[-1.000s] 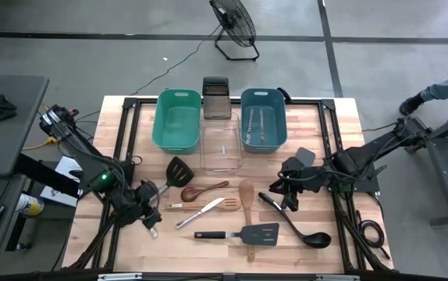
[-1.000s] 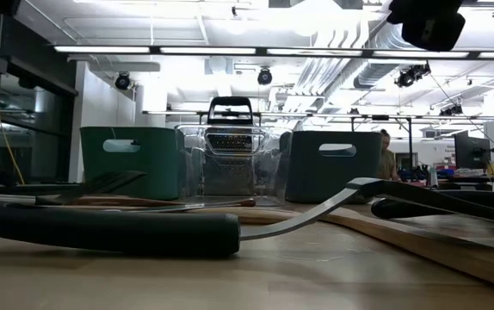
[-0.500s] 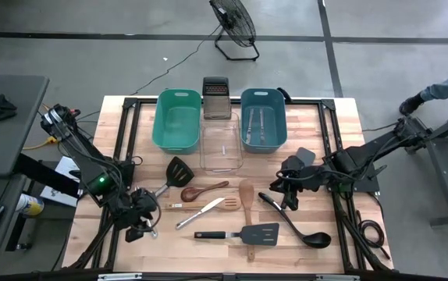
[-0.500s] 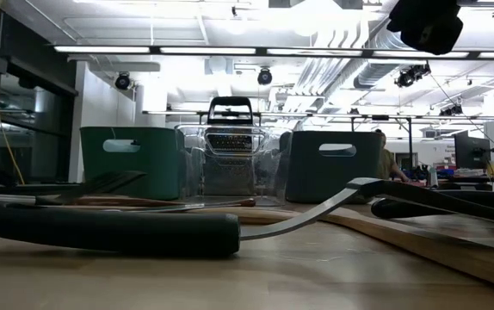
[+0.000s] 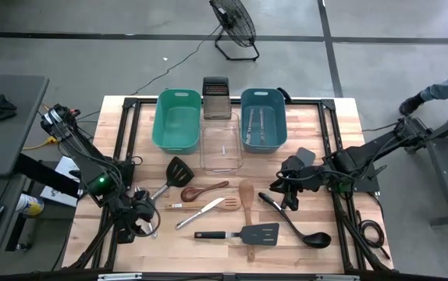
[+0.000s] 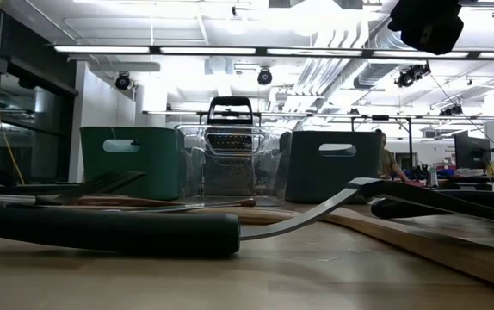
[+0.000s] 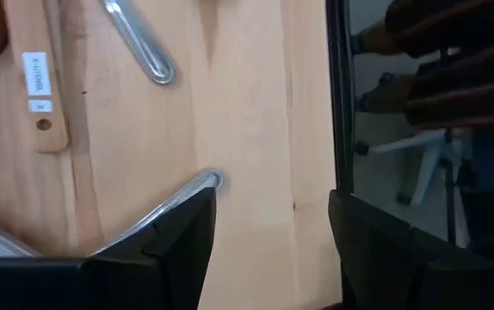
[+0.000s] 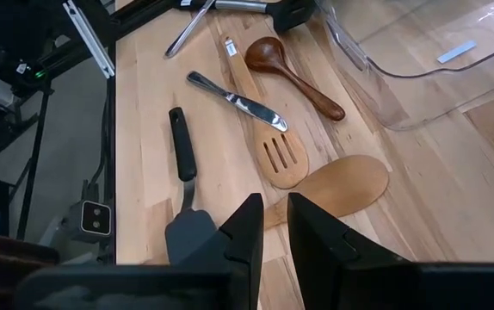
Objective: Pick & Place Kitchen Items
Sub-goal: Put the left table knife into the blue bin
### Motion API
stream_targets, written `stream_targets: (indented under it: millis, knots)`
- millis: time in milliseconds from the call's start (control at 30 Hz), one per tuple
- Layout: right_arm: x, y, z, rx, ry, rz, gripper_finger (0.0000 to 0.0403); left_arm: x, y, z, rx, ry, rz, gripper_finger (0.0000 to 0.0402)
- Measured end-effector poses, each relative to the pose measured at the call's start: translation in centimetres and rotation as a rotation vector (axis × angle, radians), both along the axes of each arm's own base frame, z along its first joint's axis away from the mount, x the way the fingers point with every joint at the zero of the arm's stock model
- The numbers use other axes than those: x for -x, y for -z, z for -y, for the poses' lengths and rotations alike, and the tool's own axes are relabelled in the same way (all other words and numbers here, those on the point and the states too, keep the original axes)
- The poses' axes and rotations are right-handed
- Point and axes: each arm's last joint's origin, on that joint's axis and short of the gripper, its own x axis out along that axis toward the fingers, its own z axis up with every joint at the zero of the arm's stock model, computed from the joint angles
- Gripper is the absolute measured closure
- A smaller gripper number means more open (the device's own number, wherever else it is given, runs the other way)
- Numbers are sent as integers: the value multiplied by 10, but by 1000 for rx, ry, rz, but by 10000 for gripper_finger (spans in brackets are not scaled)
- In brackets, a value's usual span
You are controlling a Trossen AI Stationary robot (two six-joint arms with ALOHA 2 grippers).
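A: Silver first: the silver table knife (image 5: 200, 213) lies mid-table, untouched, between the slotted brown wooden spatula (image 5: 186, 205) and the big black plastic turner (image 5: 243, 233). And the left gripper (image 5: 138, 225) has slid back toward the near-left corner, away from the spread!

B: Fingers apart, nothing between them. Its wrist camera shows bare wood in the gap, with a rounded silver handle end (image 7: 209, 180) just beside one finger. Looks like a retreat, not a pick.

A: So no utensil is on its way yet. The right gripper (image 5: 281, 195)?

B: Hasn't budged. It hovers by the black plastic ladle (image 5: 296, 224), fingers nearly together and empty.

A: Around them?

B: The brown wooden spoon (image 5: 205, 190), the plain wooden spatula (image 5: 246, 195) and the small black turner with a silver handle (image 5: 173, 173) crowd the middle, several touching or crossing. That is awkward for a clean grab. Beyond stand the teal plastic tub (image 5: 161, 117), the clear plastic tub (image 5: 221, 165), the blue plastic tub (image 5: 283, 117) and the steel box grater (image 5: 216, 97).
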Motion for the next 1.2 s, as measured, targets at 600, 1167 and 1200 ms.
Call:
stream_targets:
  millis: [600,1167,1200]
  knots:
    - [0,0,0,-49,38,-4,355,15,10,-11,-146,284,-122,178]
    - [0,0,0,-67,57,-5,355,22,14,-20,-281,443,-145,178]
    - [0,0,0,-67,57,-5,355,22,14,-20,-279,443,-143,178]
